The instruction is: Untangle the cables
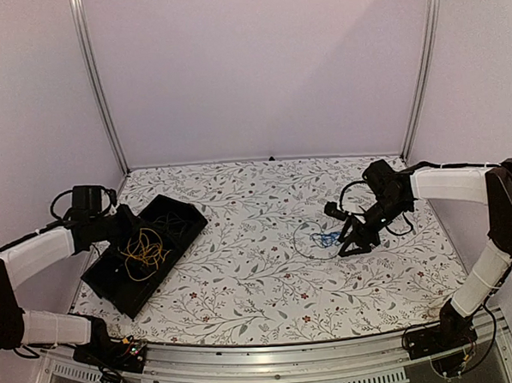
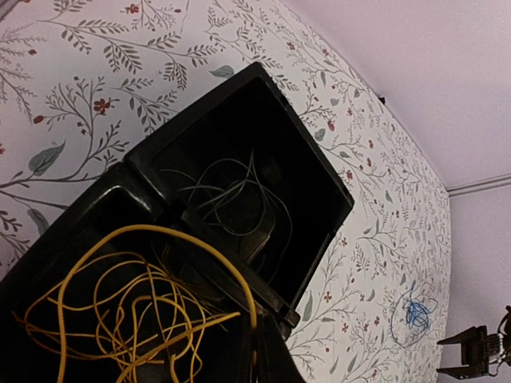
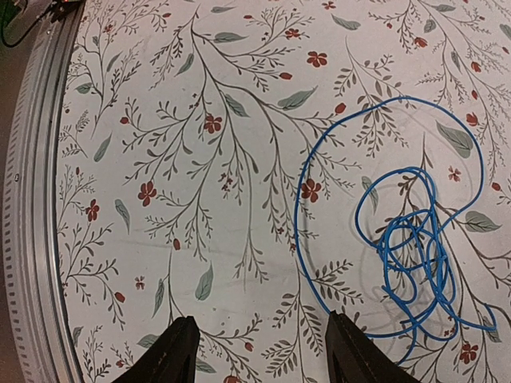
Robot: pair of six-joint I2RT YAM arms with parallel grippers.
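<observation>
Plainly, our right gripper [image 3: 263, 359] has its fingers [image 3: 177, 359] spread apart with nothing between them. They hang low over the floral table [image 1: 244, 286], with bare cloth in the gap. Just beyond the tips lies the blue cable [image 3: 407, 255], touching neither finger: one wide open loop sweeps round a tight knot of smaller coils. It sits on the table well apart from the black tray [image 1: 133, 305], off toward the right arm's side of it. We judge the open stance is a readiness to pinch a strand of that outer loop, since the knot is too dense to take cleanly.

Of our left gripper [image 1: 129, 226] we can tell that it is closed. Its own camera shows it as a dark shape at the bottom edge, though the overhead view is coarse. It hovers above the tray's edge, looking down into it.

Inside the tray the sorting shows its purpose. The yellow cable [image 2: 136, 311] fills the compartment nearest the left arm in loose loops, and the dark cable [image 2: 239, 199] lies alone in the compartment beyond the divider, so the two colours cannot snag again. By our reckoning only the blue one is left to free
</observation>
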